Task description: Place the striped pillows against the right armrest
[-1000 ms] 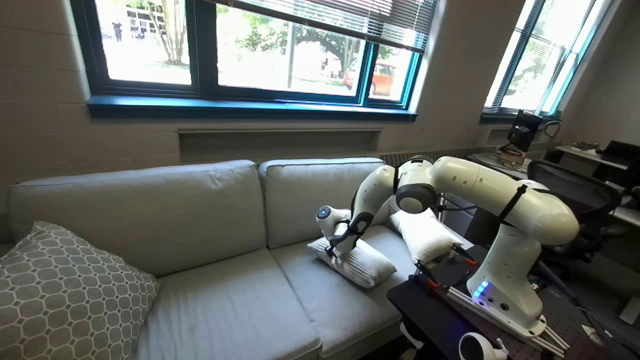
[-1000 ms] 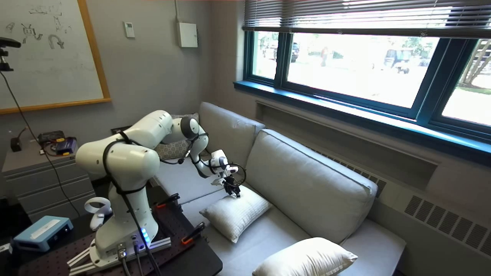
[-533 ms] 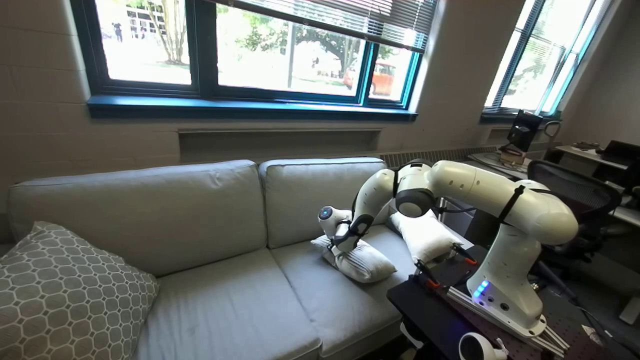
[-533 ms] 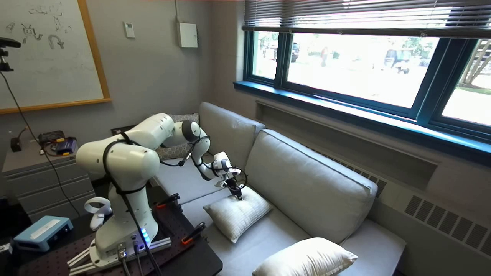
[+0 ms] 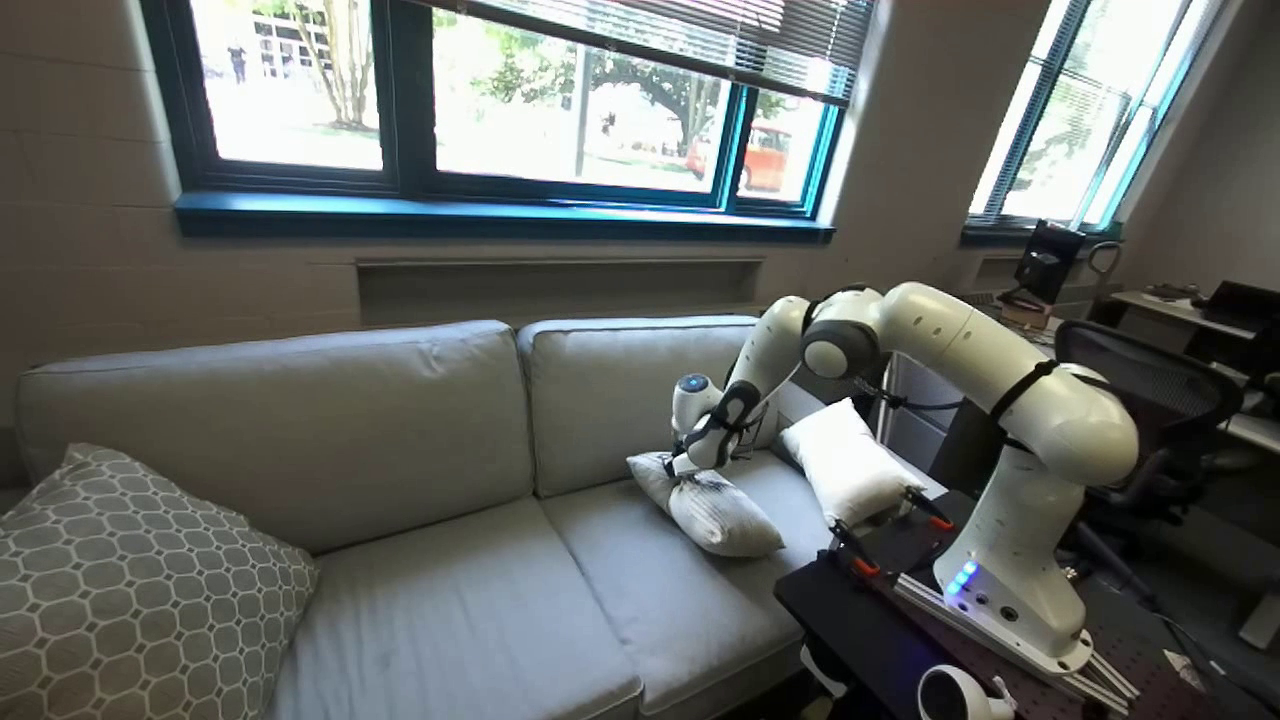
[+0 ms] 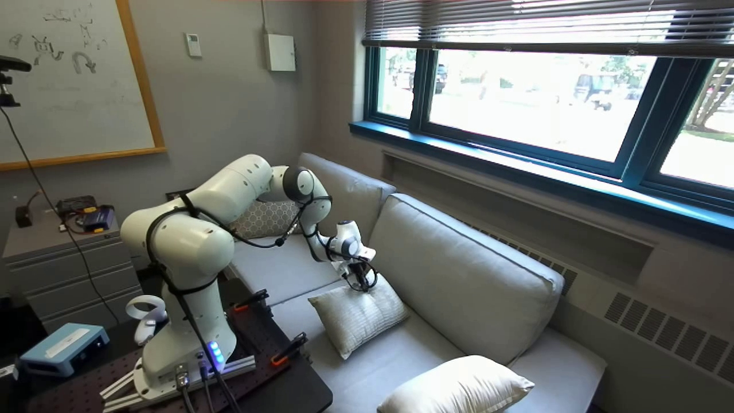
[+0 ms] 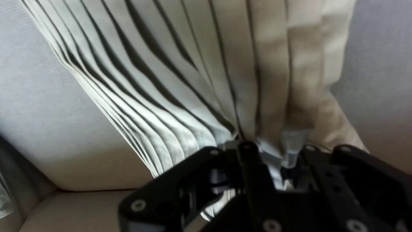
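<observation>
One striped pillow (image 5: 722, 518) sits on the seat cushion nearer the robot, its far end pulled up in a pinch; it also shows in an exterior view (image 6: 356, 318). In the wrist view its pleated fabric (image 7: 193, 80) gathers into folds between the fingers. My gripper (image 7: 277, 153) is shut on that bunched cloth, near the pillow's back edge. The second cream pillow (image 5: 850, 468) leans at the sofa's end, close against the right armrest (image 6: 567, 366); in an exterior view this pillow (image 6: 459, 389) is cut off below. Pillow and arm partly hide the armrest.
A large grey lattice pillow (image 5: 150, 590) lies at the sofa's opposite end. Back cushions (image 6: 459, 275) rise behind the held pillow. The robot's black table (image 5: 830, 600), with orange-tipped clamps (image 5: 855, 552), stands close in front of the sofa.
The jaws have closed on the pillow's cloth. My arm has risen and shifted toward the armrest side, drawing up the pillow's gripped end and moving it slightly. The second pillow has not moved.
</observation>
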